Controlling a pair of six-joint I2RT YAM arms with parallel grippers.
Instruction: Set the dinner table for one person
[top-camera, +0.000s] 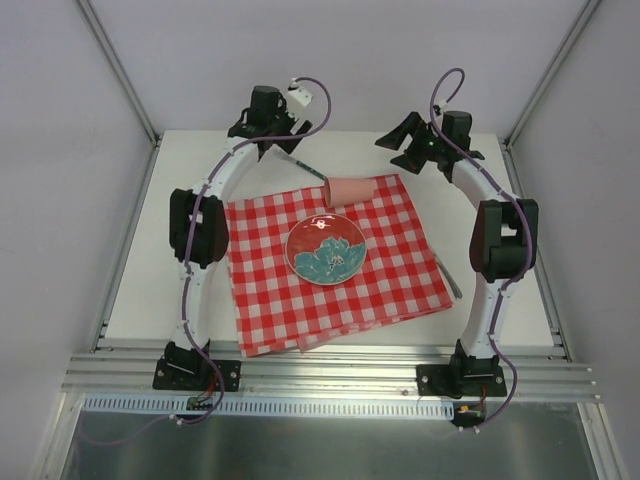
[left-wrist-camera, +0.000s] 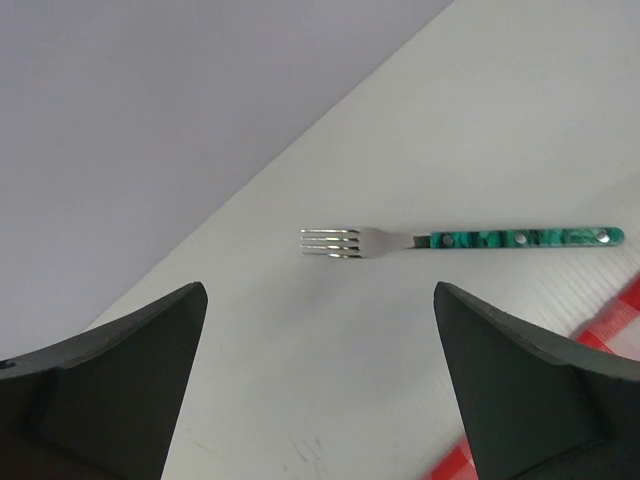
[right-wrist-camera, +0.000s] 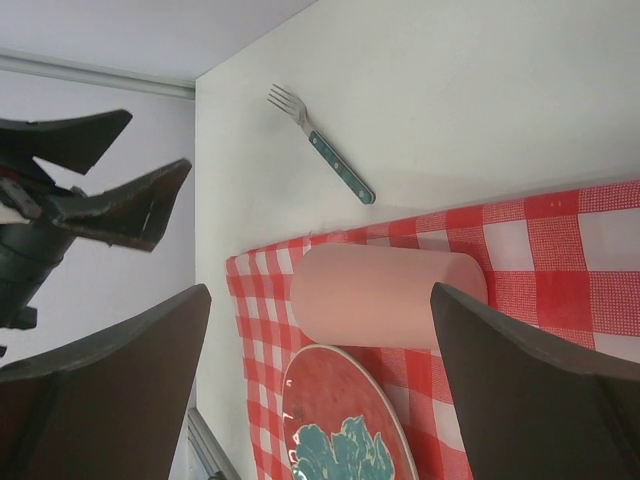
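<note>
The table (top-camera: 170, 200) is a flat, matte off-white rectangle lying under the cloth (top-camera: 280, 300), bare beyond the cloth's left, right and far edges. The cloth, soft and checked in red and white, sits slightly skewed. Near its middle is a round glazed plate (top-camera: 326, 249), red with a teal flower. A smooth pink cup (top-camera: 350, 190) lies on its side at the cloth's far edge. Just beyond that edge a fork (left-wrist-camera: 400, 240) rests flat on the bare top — steel tines, mottled green handle. The left gripper (left-wrist-camera: 320, 295) hangs over it, jaws spread wide and empty. The right gripper (right-wrist-camera: 320, 295) — likewise released — hovers near the cloth's far right corner.
</note>
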